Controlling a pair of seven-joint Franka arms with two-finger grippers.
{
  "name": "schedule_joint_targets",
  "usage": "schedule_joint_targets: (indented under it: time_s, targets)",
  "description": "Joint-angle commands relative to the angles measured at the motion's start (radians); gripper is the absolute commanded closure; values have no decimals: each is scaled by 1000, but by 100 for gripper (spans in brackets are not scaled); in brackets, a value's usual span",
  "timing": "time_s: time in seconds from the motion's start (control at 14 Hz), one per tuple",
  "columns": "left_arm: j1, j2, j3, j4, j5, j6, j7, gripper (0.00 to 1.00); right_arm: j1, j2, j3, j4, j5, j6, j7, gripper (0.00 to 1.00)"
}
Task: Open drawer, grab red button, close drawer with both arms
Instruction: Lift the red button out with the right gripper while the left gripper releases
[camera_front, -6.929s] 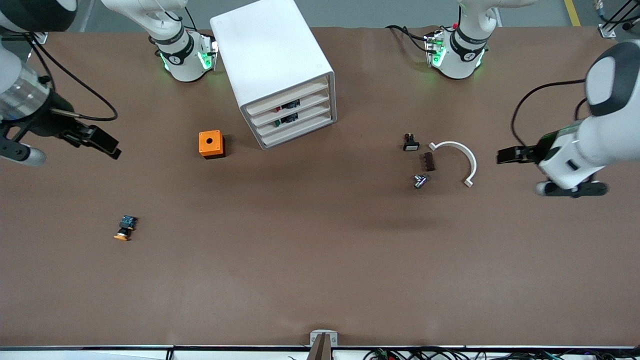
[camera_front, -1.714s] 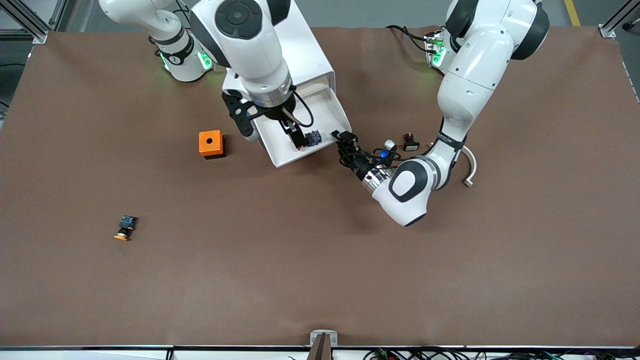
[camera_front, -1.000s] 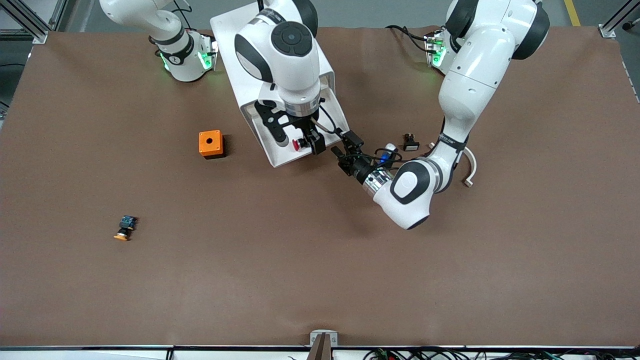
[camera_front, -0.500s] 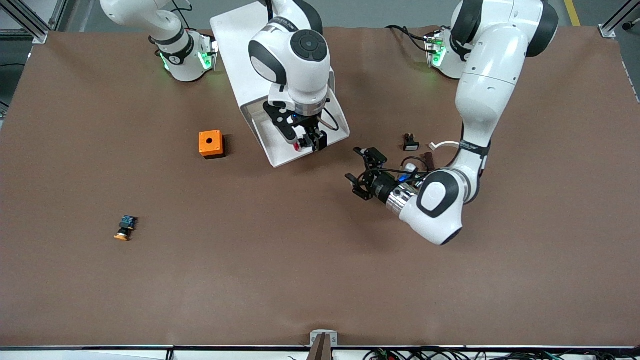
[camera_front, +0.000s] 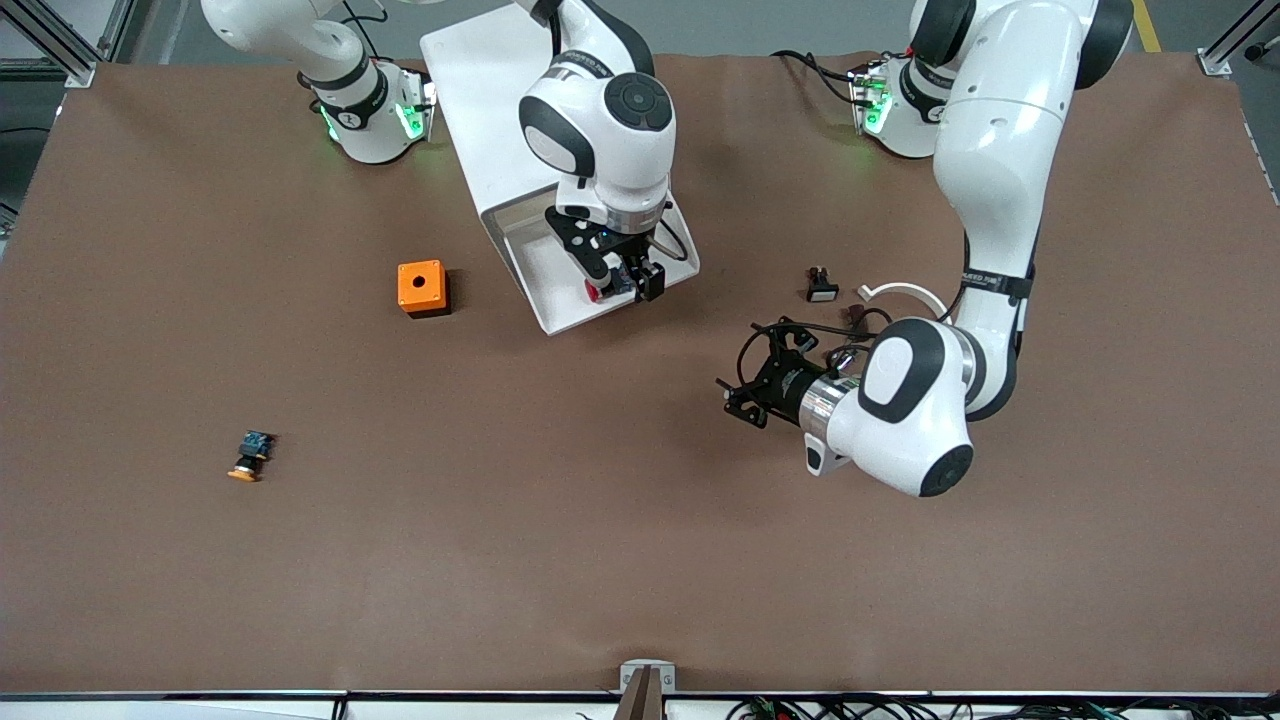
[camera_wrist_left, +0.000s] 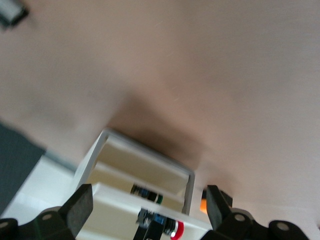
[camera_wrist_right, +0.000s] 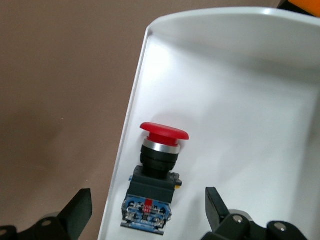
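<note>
The drawer (camera_front: 540, 270) stands pulled out of the white cabinet (camera_front: 480, 90). The red-capped button (camera_front: 596, 292) lies on its side in the drawer, close to the drawer's front. My right gripper (camera_front: 622, 283) hangs over it, open. In the right wrist view the button (camera_wrist_right: 157, 165) lies against the drawer's wall (camera_wrist_right: 125, 150), between the spread fingers of the right gripper (camera_wrist_right: 148, 212). My left gripper (camera_front: 740, 400) is open and empty over bare table, away from the drawer front. The left wrist view shows the left gripper (camera_wrist_left: 148, 207) facing the drawer (camera_wrist_left: 115, 215) and the button's cap (camera_wrist_left: 176, 230).
An orange cube (camera_front: 422, 288) sits beside the cabinet toward the right arm's end. A yellow-orange-capped button (camera_front: 250, 455) lies nearer the camera. A small black part (camera_front: 821, 287) and a white curved piece (camera_front: 915, 292) lie by the left arm.
The drawer, shut at first, was pulled open. My left gripper has drawn back from the drawer front over the table. My right gripper has settled over the button.
</note>
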Motion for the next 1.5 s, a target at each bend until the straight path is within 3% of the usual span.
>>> schedule_joint_targets:
  time_s: [0.0,0.21,0.36,0.71,0.93,1.43]
  targets:
    - [-46,-52,5,-16,136,135,100,0,11,-12,-8,-24,-30,15,15,8]
    - [-92,-64,3,-18,298,250,114,0,3,-18,-8,-21,-29,4,-35,68]
    - [-111,-72,2,-18,374,287,114,0,0,-21,-8,-16,-29,-11,-64,97]
    - [-146,-86,2,-21,506,347,114,0,-37,-64,-5,13,0,-59,-100,100]
    - [-161,-84,2,-22,529,357,114,0,-99,-108,-13,65,100,-134,-288,100]
    - [-229,-81,2,-50,576,415,111,0,-283,-155,-17,62,83,-165,-757,100]
